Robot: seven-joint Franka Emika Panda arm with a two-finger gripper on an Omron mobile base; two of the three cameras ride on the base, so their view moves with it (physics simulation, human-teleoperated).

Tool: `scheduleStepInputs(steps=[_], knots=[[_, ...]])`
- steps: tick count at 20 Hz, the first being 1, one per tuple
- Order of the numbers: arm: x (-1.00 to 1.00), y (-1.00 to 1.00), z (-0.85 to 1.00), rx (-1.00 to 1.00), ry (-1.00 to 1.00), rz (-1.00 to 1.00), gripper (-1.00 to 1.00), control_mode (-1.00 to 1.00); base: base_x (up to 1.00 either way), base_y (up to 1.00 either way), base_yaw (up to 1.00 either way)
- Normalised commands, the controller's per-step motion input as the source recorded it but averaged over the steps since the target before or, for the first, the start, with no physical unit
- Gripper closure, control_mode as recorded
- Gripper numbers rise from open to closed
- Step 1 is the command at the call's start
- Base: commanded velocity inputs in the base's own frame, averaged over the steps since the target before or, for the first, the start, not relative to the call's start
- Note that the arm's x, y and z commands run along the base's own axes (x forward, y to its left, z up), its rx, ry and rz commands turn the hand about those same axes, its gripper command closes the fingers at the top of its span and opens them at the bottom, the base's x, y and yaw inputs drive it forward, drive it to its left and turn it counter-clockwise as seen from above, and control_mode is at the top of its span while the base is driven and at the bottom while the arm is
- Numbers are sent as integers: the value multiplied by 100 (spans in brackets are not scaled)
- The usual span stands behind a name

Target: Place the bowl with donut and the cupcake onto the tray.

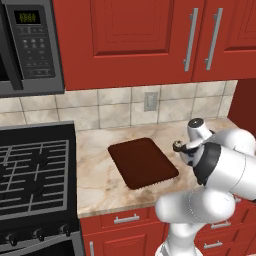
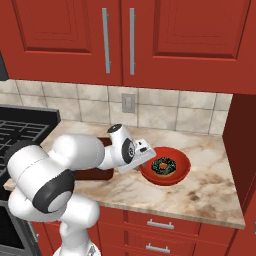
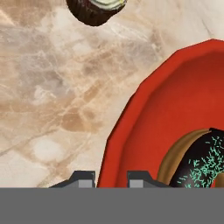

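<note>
Base views flank counter (image 1: 100, 170); hand view close, probably downward.

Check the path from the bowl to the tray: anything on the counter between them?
A loose cupcake shows between them. The bowl with the donut sits right of the tray, with marble counter around it. The robot's own arm hides part of that stretch. The claw straddles the bowl's rim; the cupcake lies off to the tray side.

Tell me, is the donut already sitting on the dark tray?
No, the donut lies inside the red bowl on the counter, beside the tray.
</note>
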Motion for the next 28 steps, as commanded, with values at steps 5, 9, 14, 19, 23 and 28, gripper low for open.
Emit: scheduleStepInputs(steps=[5, 9, 14, 19, 23, 28], knots=[[0, 19, 11, -5, 0, 10, 100, -100, 0, 0, 0], [0, 19, 14, 0, 0, 12, 100, -100, 0, 0, 0], [6, 16, 25, 0, -1, 13, 100, -100, 0, 0, 0], [0, 19, 25, -3, -7, 13, 100, -100, 0, 0, 0], [0, 29, 24, -4, -4, 15, 100, -100, 0, 0, 0], [0, 52, 3, -7, -4, 17, 100, -100, 0, 0, 0]])
